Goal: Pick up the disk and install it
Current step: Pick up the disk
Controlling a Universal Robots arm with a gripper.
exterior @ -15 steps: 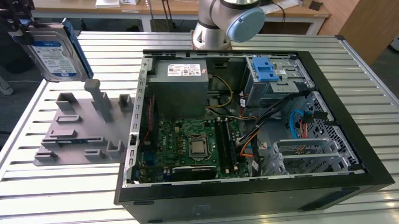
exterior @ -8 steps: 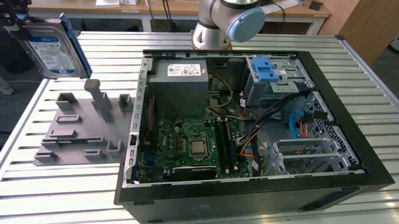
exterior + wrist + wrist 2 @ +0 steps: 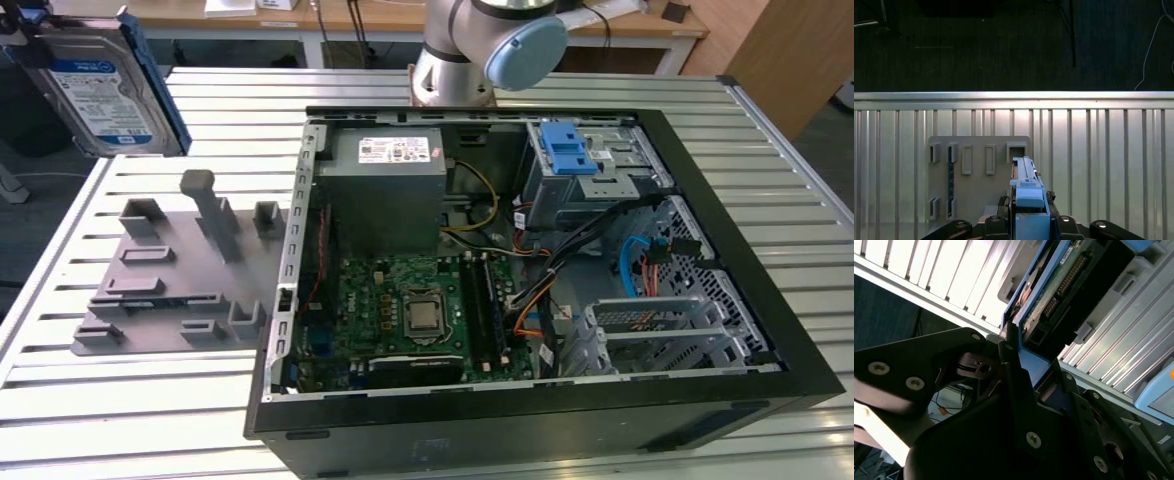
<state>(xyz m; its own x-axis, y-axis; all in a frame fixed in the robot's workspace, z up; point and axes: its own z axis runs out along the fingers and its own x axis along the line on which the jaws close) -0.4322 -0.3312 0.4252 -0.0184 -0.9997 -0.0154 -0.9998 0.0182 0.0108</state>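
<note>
Disk (image 3: 96, 88): held clear of the table, standing on edge; in the exterior view it hangs at the upper left, well apart from the open computer case (image 3: 747, 330).
Disk look: silver body, blue-and-white label facing the exterior view, blue plastic bracket along its edges; in the second wrist view its green circuit board and connector pins (image 3: 1066, 282) show, and in the first wrist view it is seen edge-on (image 3: 1026, 192).
Gripper (image 3: 1031, 367): black fingers (image 3: 1010, 357) clamped against both sides of the blue bracket, holding the disk.
Fixture plate (image 3: 167, 290): grey, with slots and upright pegs, flat on the table just beside the case on the exterior view's left; in the first wrist view it lies below the held disk.
Case interior: green motherboard (image 3: 400, 310), grey power supply (image 3: 384, 190) with a white sticker, drive cage with a blue latch (image 3: 567, 150), loose coloured cables (image 3: 627, 260).
Arm base (image 3: 461, 60): stands behind the case.
Surface: ribbed aluminium table (image 3: 134, 420), pale and reflective.
Room: wooden benches (image 3: 347, 18) behind the table, dark floor beyond the table's edge.
</note>
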